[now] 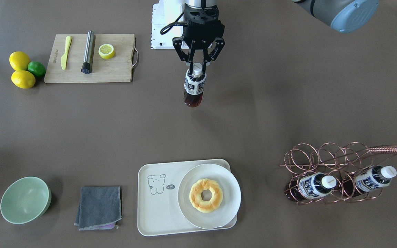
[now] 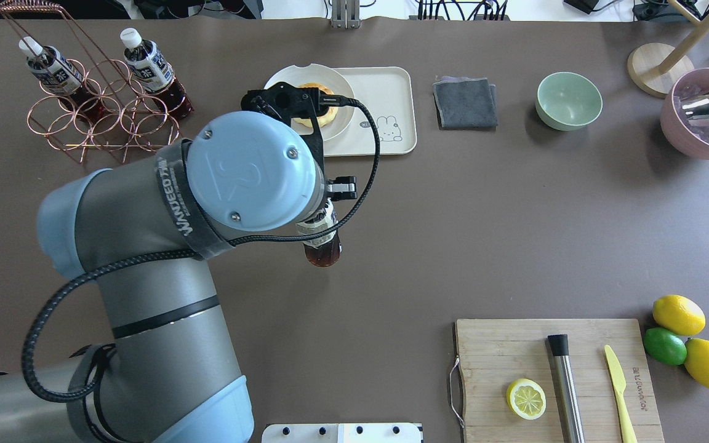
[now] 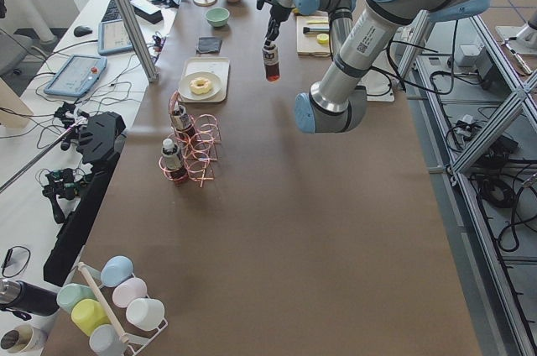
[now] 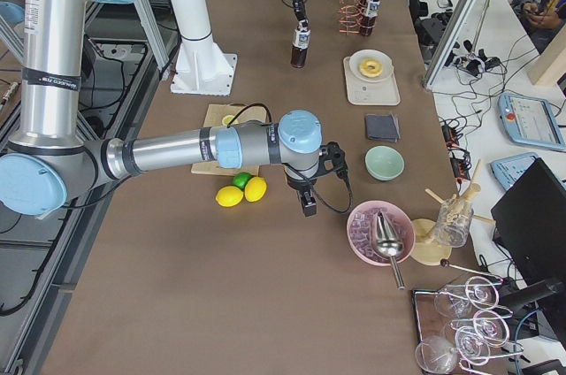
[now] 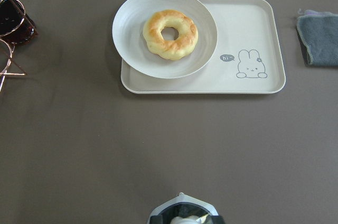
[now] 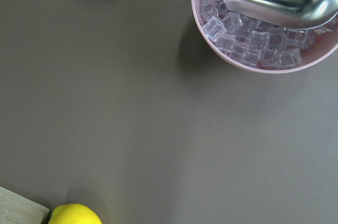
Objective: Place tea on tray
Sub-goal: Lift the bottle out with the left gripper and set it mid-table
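The tea (image 1: 194, 88) is held at the neck in the left hand (image 1: 197, 67), clear of the counter (image 1: 271, 103) — well apart from the tray (image 1: 153, 213). The right hand (image 4: 308, 202) is empty; whether its grip is open or closed cannot be told

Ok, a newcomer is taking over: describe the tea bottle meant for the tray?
Find the copper wire rack holding two bottles. The tea is the matching third bottle, at mid-table. It alone hangs upright from the left gripper, clamped near its white cap.
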Controlling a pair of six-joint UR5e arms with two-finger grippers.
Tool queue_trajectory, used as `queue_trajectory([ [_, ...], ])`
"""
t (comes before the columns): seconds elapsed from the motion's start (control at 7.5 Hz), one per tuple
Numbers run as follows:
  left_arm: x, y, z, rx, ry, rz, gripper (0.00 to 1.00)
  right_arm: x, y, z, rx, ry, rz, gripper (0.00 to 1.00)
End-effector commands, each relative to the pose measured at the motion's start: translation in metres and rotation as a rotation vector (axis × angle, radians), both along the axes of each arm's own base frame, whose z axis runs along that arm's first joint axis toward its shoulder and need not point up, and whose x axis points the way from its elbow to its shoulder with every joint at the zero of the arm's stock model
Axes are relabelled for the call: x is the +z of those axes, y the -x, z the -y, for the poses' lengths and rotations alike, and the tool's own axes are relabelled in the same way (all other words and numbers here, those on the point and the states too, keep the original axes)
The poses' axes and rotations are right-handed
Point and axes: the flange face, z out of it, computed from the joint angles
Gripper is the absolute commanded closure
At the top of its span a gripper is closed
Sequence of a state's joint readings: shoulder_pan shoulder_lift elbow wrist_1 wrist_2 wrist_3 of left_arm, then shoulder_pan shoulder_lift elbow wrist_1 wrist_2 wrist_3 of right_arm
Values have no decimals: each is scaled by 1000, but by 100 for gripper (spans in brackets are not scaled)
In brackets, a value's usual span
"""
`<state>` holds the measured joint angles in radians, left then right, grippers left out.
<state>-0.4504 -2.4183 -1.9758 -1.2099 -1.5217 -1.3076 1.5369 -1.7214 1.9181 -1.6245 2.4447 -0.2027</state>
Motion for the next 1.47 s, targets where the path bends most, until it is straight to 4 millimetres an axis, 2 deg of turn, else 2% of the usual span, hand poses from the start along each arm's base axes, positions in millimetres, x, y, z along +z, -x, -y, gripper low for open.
queue_trajectory([
  [0.0, 2, -32, -14, -24, -9, 12, 100, -2, 1, -1, -1, 0, 10, 0],
  [0.13, 9, -36, -18, -16, -4, 20, 100, -4, 1, -1, -1, -4, 17, 0],
  [0.4, 16, -40, -22, -8, -13, -1, 100, -37, 7, 4, 6, -43, 26, 0],
  [0.67, 16, -41, -23, -5, -18, -15, 100, -62, 21, 1, 53, 4, 40, 0],
  [0.8, 16, -42, -23, -3, -19, -15, 100, -74, 26, 7, 62, 6, 48, 0],
  [1.07, 19, -47, -21, -4, -15, -3, 95, -100, 56, 24, 82, 62, 72, 0],
  [1.2, 17, -45, -22, -4, -17, -8, 80, -112, 70, 31, 83, 72, 81, 0],
  [1.33, 18, -45, -21, -6, -16, -6, 22, -141, 91, 46, 96, 85, 99, 0],
])
